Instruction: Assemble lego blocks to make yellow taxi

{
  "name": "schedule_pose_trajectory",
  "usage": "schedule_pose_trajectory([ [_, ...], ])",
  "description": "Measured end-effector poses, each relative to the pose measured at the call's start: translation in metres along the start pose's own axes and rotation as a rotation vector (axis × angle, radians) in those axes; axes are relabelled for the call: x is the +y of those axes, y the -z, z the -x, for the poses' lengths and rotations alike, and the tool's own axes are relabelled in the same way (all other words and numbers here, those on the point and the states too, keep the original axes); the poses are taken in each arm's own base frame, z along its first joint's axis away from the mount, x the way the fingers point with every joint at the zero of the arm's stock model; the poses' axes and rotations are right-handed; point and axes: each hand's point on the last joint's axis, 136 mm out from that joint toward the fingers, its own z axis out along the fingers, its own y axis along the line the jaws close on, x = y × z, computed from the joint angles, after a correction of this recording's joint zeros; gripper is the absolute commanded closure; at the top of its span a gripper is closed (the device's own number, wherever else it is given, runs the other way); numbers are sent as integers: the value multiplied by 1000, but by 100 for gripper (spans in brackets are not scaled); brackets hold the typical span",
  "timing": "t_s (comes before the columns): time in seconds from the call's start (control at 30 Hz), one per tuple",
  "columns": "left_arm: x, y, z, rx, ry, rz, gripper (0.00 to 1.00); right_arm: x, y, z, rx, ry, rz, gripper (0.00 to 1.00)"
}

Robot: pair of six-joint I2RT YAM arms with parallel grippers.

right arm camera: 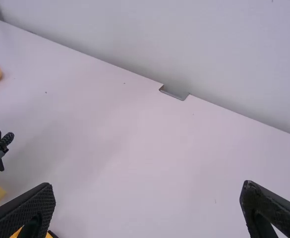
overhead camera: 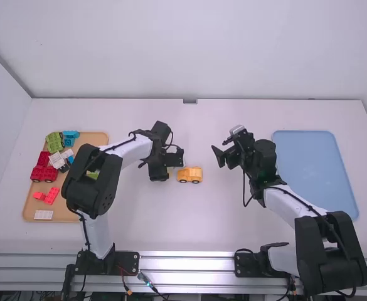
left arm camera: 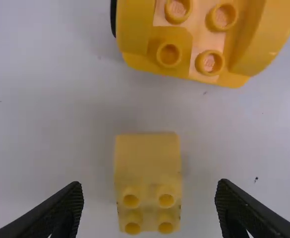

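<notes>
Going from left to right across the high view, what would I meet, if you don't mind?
Tan tray, left claw, yellow wheeled piece, right claw, blue tray.

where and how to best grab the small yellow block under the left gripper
I'd pinch its two long sides from above: the small yellow block sits studs up, longer than wide, with the left gripper open over it.

The left arm (overhead camera: 95, 188) partly hides the tan tray (overhead camera: 64, 213) and a green block (overhead camera: 93, 175), while the yellow wheeled piece (left arm camera: 135, 25) is cut off by the left wrist view's top edge and the right one's bottom edge.
</notes>
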Motion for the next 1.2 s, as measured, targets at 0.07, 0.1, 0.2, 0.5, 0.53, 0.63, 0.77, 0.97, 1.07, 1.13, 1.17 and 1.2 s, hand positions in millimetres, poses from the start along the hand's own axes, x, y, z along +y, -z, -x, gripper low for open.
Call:
schedule_pose_trajectory([
  [0.07,-1,0,0,0,12,-5,30,0,0,0,0,2,0,1],
  [0.1,-2,0,0,1,15,-7,30,0,0,0,0,2,-1,1],
  [0.2,-1,-1,0,-1,22,-4,29,0,0,0,0,3,-1,1],
  [0.5,-10,-7,-7,13,41,-26,34,0,0,0,0,3,0,1],
  [0.53,-10,-7,-6,12,40,-24,35,0,0,0,0,-1,0,1],
  [0.63,-9,-7,-6,10,40,-22,39,0,0,0,0,0,0,1],
  [0.77,-7,-7,-5,6,39,-14,43,0,0,0,0,0,0,2],
  [0.97,-4,-9,-4,-6,36,5,52,0,0,0,0,0,-1,1],
  [1.07,-10,-13,-8,5,37,-13,73,0,0,0,0,1,-1,1],
  [1.13,-10,-13,-8,5,39,-13,74,0,0,0,0,2,0,1],
  [1.17,-10,-13,-8,5,42,-13,74,0,0,0,0,-1,0,1],
  [1.2,-10,-12,-7,4,44,-11,72,0,0,0,0,0,0,1],
])
